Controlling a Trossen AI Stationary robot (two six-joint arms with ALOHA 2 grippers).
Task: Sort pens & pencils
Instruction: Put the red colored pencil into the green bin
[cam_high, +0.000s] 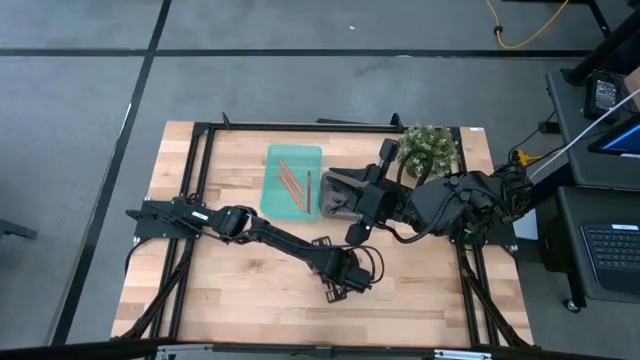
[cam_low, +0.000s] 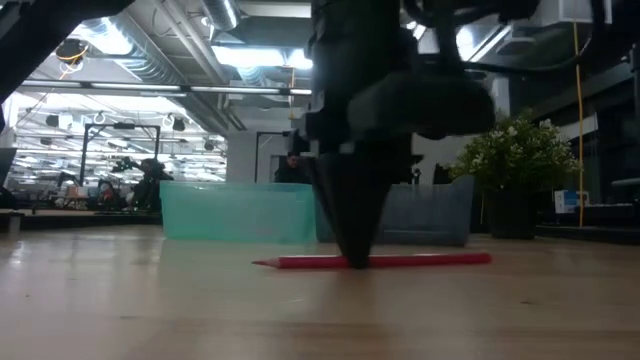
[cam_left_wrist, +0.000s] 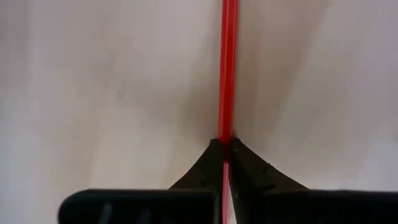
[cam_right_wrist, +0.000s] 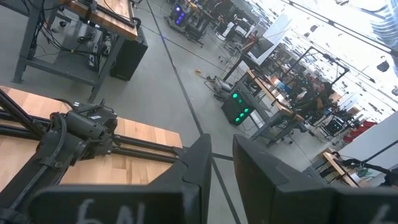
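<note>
From my remote station, the left gripper (cam_high: 335, 290) sits low in the centre of the overhead frame, its two dark fingers (cam_left_wrist: 211, 163) pinched tight on a red pencil (cam_low: 375, 261) that lies flat on the wooden table (cam_high: 230, 290). In the table-level view the fingertips come down to a point on the pencil's middle, with the sharpened tip toward the left of the frame and the blunt end toward the right (the pencil looks to rest on the wood, though I cannot be certain). The left wrist camera shows the red shaft running straight up the middle of the frame from between the closed fingers. The right gripper (cam_high: 352, 200) hangs near the centre of the overhead frame, tilted upward and grasping nothing; its fingers (cam_right_wrist: 196, 165) stand partly apart, with the room visible in the gap. Just left of it is the teal tray (cam_high: 292, 152), in the upper middle of the frame, with two orange pencils (cam_high: 289, 180) and a dark pen (cam_high: 308, 188) inside. A grey tray (cam_high: 340, 195) adjoins it on the right, partly under the right arm, and a potted plant (cam_high: 428, 148) stands further right.
</note>
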